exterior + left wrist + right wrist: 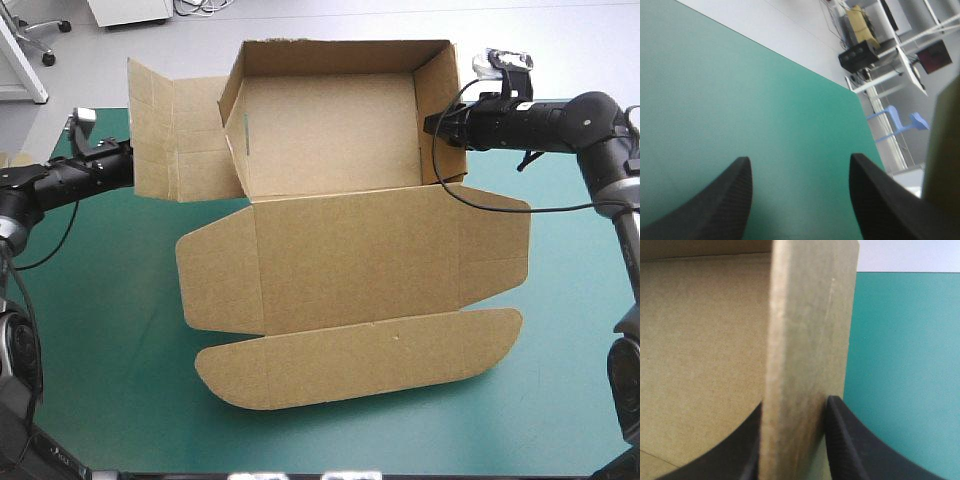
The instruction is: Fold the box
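High view: box (340,240) sits on the teal-green bench (110,340). Its tray part is toward the bench's far edge with back and side walls up, and the lid panel and rounded front flap lie flat toward the near edge. Right tool (437,125) is at the box's right wall; right wrist view shows its black fingers (850,440) pinched nearly closed on that wall. Left tool (122,160) is just beside the box's left flap, which stands unfolded outward. Left wrist view: fingers spread apart, gripping nothing, bare bench between them, brown board edge beside one finger.
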{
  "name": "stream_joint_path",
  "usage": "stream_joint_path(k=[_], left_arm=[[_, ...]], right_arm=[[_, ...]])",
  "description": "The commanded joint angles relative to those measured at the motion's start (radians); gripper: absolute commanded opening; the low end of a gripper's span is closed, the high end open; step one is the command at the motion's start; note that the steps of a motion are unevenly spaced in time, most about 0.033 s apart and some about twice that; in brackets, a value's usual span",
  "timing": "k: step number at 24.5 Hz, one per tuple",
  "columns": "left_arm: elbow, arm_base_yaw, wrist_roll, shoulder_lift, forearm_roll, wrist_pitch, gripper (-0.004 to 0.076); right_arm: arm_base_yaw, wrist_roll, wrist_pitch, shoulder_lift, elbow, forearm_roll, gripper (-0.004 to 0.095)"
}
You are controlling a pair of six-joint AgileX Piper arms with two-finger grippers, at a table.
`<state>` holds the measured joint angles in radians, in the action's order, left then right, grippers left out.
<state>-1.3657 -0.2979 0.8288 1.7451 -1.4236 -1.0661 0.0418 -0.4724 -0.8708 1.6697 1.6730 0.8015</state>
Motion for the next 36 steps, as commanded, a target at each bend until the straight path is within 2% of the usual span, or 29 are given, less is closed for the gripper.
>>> stream_joint_path(k=[1,6,16,22,33,36], left_arm=[[-0.028,0.072,0.033,-0.047,-0.133,-0.038,0.0413],[-0.059,0.123,0.043,-0.047,-0.163,-0.057,0.0413],[-0.072,0.202,0.043,-0.047,-0.165,-0.033,0.0413],[-0.123,0.23,0.041,-0.047,-0.165,-0.042,0.0412],[-0.161,0.288,-0.062,-0.047,-0.039,0.015,0.0412],[-0.197,0.313,-0.142,-0.047,0.091,0.065,0.0412]], right_arm=[[0.005,0.017,0.055,-0.012,0.028,0.057,-0.0031],[0.005,0.061,0.053,0.027,0.028,-0.023,-0.0031],[0.005,0.08,0.101,0.038,0.028,-0.033,-0.003],[0.005,0.117,0.09,0.039,0.028,-0.093,-0.003],[0.007,0.141,0.075,0.039,0.028,-0.104,-0.0026],[0.033,0.206,0.075,0.039,0.028,-0.209,-0.0009]])
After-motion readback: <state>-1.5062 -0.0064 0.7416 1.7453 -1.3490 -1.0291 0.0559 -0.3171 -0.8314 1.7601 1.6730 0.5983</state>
